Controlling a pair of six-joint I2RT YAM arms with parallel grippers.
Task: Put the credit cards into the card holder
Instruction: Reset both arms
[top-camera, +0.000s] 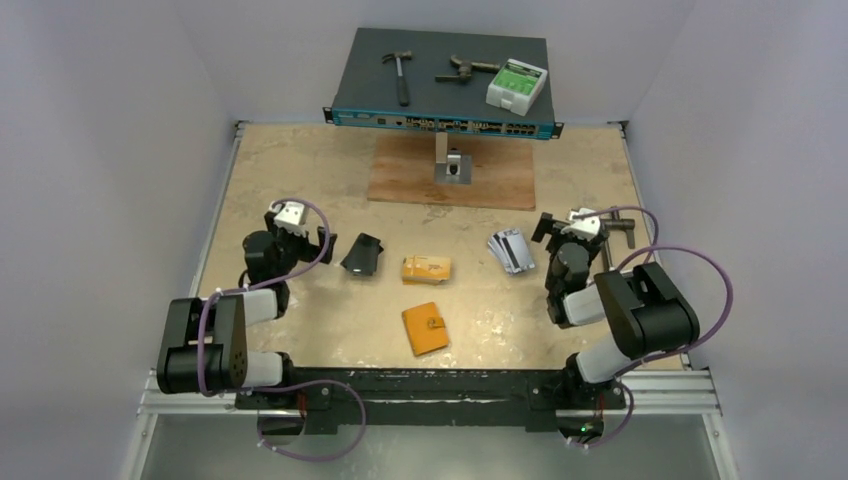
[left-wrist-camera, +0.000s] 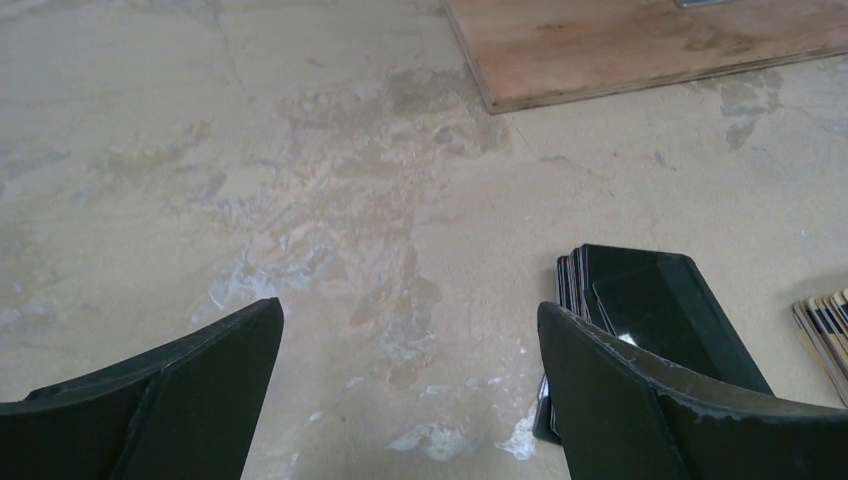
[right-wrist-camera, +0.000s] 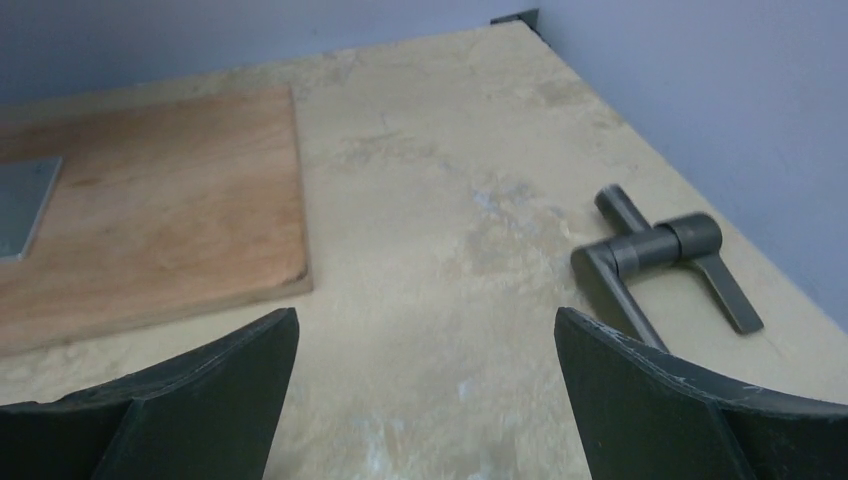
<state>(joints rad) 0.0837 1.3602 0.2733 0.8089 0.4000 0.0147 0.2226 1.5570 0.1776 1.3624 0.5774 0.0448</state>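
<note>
From the left: the left gripper, jaws apart and empty, beside a stack of black cards. Centre: yellow cards, with the closed orange card holder nearer the arms. Silver cards lie fanned beside the right gripper, jaws apart and empty.

Soft, even overhead light, fairly bright; only faint shadows on the table. Slight sheen on the black cards, wrist views mildly soft.
</note>
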